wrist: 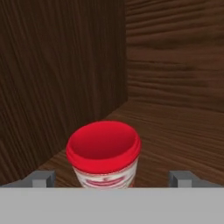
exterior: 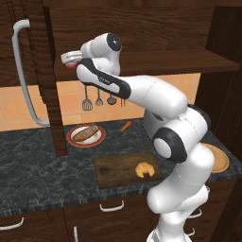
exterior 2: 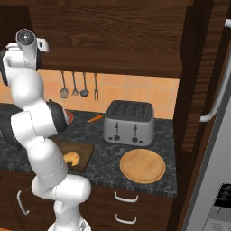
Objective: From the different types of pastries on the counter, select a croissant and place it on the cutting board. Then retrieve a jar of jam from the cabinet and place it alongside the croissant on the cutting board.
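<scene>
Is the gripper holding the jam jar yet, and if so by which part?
Nothing held. The gripper is open, its fingertips wide apart on either side of the jar of jam, not touching it.

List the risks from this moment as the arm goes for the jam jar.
1. In the hand view the jar of jam sits between wide-apart jaws, off centre toward one finger; closing may push or tip it.
2. It stands near the cabinet side wall, so the gripper could scrape it.
3. The croissant fills the cutting board's right part; the jar could land on it.
</scene>
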